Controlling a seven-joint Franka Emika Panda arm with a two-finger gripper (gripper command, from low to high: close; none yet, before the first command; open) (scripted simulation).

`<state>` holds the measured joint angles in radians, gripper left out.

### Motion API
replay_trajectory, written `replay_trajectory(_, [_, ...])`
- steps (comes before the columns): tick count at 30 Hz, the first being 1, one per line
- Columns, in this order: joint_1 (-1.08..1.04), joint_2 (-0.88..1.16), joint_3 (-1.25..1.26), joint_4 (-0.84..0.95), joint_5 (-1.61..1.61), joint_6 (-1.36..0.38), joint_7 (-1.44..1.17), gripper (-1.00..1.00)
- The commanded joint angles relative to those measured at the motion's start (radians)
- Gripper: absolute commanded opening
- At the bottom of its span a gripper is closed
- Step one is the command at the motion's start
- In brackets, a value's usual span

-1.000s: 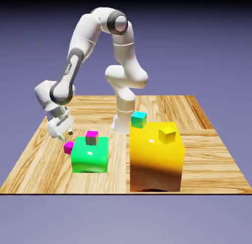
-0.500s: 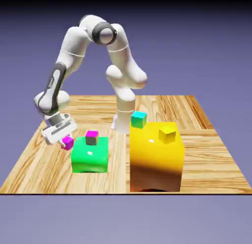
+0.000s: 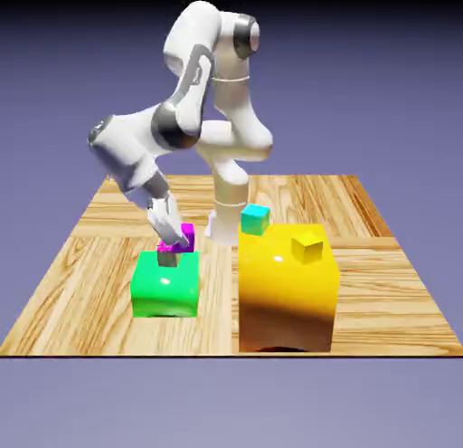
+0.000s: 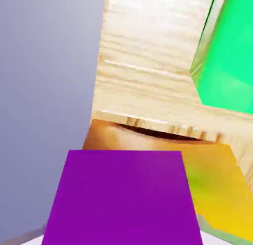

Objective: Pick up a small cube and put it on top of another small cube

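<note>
fingers (image 3: 178,243) are closed tight on the magenta cube (image 3: 187,233), carried in the air just above the grey-sided cube (image 3: 167,254) that sits on the green block (image 3: 165,284). in the hand view the magenta cube (image 4: 121,197) fills the bottom, hiding the tips. the tiny yellow cube (image 3: 307,247) lies off toward the exterior view's right, on top of the big yellow block (image 3: 285,297), well apart and at about the same height, so the carry must go sideways and rise a little. a second ago the fingers were already closed on the cube, low at the green block's left; now it is lifted and swung rightward.
</note>
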<state>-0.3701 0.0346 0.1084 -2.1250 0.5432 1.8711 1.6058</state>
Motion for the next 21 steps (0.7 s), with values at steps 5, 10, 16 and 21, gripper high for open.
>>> replay_trajectory(5, [-0.012,-0.03,0.181,0.025,0.044,-0.055,0.11,-1.0])
replay_trajectory(10, [0.006,-0.065,0.326,0.067,0.054,-0.111,0.212,-1.0])
replay_trajectory(16, [0.043,-0.025,0.362,-0.05,0.085,0.055,0.182,-1.0])
replay_trajectory(21, [0.034,-0.036,0.352,-0.02,0.077,0.012,0.19,1.0])
